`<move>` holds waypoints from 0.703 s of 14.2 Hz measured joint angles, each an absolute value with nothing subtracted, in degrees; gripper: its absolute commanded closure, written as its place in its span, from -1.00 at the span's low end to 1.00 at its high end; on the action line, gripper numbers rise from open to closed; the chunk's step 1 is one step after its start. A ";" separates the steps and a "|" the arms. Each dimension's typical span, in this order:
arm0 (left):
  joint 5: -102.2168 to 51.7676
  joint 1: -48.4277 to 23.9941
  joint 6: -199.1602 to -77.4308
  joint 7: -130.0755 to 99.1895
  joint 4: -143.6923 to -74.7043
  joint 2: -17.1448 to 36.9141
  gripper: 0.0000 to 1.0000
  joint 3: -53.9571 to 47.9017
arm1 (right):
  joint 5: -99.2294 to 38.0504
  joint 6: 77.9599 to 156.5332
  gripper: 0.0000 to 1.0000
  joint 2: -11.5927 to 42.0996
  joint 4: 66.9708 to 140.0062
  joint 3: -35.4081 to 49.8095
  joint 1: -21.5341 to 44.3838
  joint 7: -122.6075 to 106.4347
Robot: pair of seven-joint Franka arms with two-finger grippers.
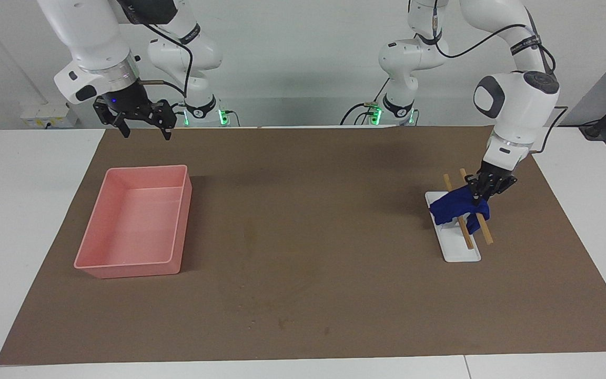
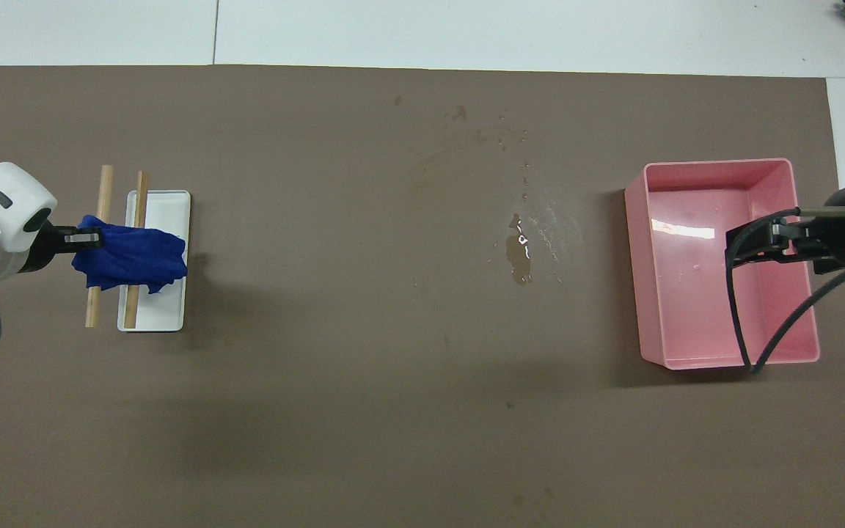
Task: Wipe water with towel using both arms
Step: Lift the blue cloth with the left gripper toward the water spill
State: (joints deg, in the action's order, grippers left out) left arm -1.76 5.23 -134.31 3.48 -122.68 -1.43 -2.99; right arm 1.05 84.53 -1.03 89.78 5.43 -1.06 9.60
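Note:
The navy-blue towel [image 1: 458,207] hangs over two wooden sticks [image 1: 465,231] of a white rack [image 1: 463,252] at the left arm's end of the table. My left gripper [image 1: 477,197] is shut on the towel's edge on the side away from the pink tray. The towel also shows in the overhead view [image 2: 133,257], with the left gripper [image 2: 89,238] at its edge. My right gripper [image 1: 142,128] is open and empty, and it waits up in the air by the pink tray [image 1: 174,221]. In the overhead view the right gripper [image 2: 741,246] shows over the tray [image 2: 716,167]. A water puddle [image 2: 519,257] with scattered drops lies mid-table.
A brown mat [image 1: 303,316] covers most of the white table. The pink tray stands at the right arm's end, with some water gleaming inside. Faint wet streaks [image 2: 459,143] lie farther from the robots than the puddle.

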 measured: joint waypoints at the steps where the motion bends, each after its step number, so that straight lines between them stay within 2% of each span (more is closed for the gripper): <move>1: -1.76 5.23 -134.24 3.48 -122.65 -1.42 1.00 -2.99 | 1.05 84.53 -1.00 -1.03 89.78 5.43 -1.06 9.60; 4: -1.77 5.23 -130.10 3.21 -120.55 -1.31 1.00 -2.99 | 1.05 84.53 -1.00 -1.03 89.79 5.43 -1.06 9.60; 8: -2.29 3.19 -114.04 -6.23 -108.95 -1.44 1.00 -3.26 | 1.05 84.53 -1.00 -1.03 89.80 5.44 -1.06 9.60; 10: -3.76 -0.33 -110.49 -14.85 -106.08 -1.57 1.00 -3.97 | 1.05 84.53 -1.00 -1.03 89.80 5.44 -1.06 9.60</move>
